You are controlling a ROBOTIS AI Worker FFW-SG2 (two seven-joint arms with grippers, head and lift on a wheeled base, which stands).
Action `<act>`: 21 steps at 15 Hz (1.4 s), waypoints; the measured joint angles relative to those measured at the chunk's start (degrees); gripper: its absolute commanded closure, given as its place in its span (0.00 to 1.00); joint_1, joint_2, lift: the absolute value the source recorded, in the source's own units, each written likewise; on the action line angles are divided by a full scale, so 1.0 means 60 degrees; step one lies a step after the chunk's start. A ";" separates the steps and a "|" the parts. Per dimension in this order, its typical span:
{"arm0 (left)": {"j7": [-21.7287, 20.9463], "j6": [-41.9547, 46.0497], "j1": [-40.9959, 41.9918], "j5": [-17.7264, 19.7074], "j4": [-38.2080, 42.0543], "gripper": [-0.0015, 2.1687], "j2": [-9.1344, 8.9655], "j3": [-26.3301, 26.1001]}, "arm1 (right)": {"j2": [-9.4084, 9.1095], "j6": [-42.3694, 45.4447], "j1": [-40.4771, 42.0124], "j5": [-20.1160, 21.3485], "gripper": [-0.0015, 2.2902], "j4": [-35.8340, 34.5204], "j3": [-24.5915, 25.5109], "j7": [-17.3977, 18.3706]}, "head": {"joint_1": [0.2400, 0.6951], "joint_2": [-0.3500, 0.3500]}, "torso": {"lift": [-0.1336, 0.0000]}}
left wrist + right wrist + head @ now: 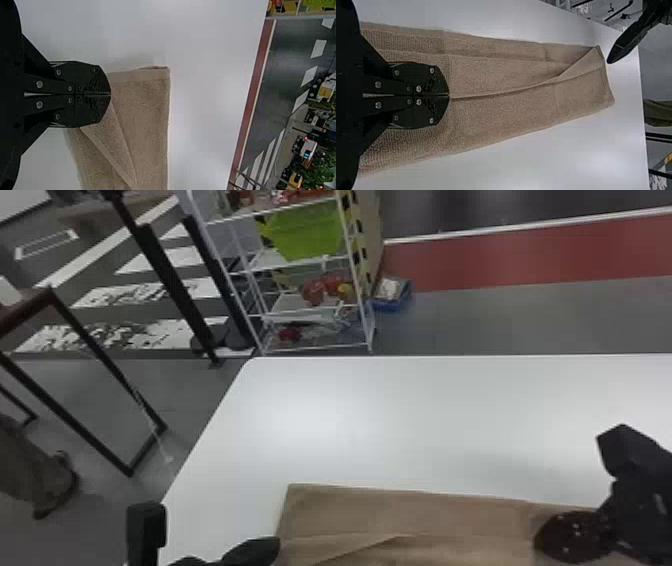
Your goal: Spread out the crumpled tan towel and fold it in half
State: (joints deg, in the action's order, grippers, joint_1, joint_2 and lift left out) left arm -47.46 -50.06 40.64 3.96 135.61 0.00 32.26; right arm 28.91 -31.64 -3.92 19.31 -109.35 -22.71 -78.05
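Tan towel [350,512] lies on the white desk [400,415], low in the head view, between the two hands and on under the right one. Laid out long, mostly flat, layers overlapping lengthwise. Loose hem [514,88] runs along the top layer; small triangular flap [579,67] turned over at the left end. Corners there look fairly square, a few shallow creases along the length.

Left hand [274,543] is at the towel's left end, pointing in. In its wrist view the fingers [89,79] are pressed together above the flap; I see no cloth between them, can't tell if they touch it.

Right hand [544,537] is over the right part of the towel. Its fingers [431,81] are also fully together, tips right at the loose hem; can't tell if cloth is pinched.

Past the desk: white wire rack [295,349] with a green bin [312,232], blue box [392,306] on the floor beside it, dark metal frame [107,372] off left.
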 measured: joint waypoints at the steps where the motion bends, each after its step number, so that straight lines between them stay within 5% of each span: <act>1: 0.0000 0.0000 -0.0008 -0.0013 0.0000 0.64 0.0000 0.0000 | 0.0117 -0.0201 0.0053 -0.0163 0.57 -0.0263 0.0079 0.0000 | 1.00 1.00 | 0.09; 5: 0.0000 -0.0019 -0.0096 -0.0070 0.0000 0.64 0.0000 -0.0006 | 0.0443 -0.0705 0.0412 -0.0403 0.57 -0.1001 0.0298 0.0000 | 1.00 1.00 | 0.09; 13: 0.0016 -0.0030 -0.0211 -0.0166 -0.0042 0.64 0.0000 -0.0172 | 0.0530 -0.1598 0.1661 -0.0237 0.55 -0.2335 0.0274 0.0000 | 1.00 1.00 | 0.09; 16: 0.0015 -0.0030 -0.0212 -0.0163 -0.0076 0.64 0.0000 -0.0184 | 0.0313 -0.2193 0.1969 -0.0001 0.44 -0.2378 0.0386 0.0000 | 1.00 1.00 | 0.09; 19: 0.0015 -0.0030 -0.0245 -0.0162 -0.0079 0.64 0.0000 -0.0226 | 0.0028 -0.2393 0.2195 0.0031 0.19 -0.2542 0.0971 0.0000 | 1.00 1.00 | 0.09; 21: 0.0014 -0.0051 -0.0276 -0.0139 -0.0016 0.52 0.0000 -0.0233 | -0.0127 -0.2519 0.2332 -0.0328 0.13 -0.2756 0.1774 0.0000 | 1.00 1.00 | 0.09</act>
State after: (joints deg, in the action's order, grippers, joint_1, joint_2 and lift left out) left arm -47.37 -50.36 38.99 3.13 135.52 0.00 30.86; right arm 28.15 -46.76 10.08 17.35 -125.88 -12.06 -78.05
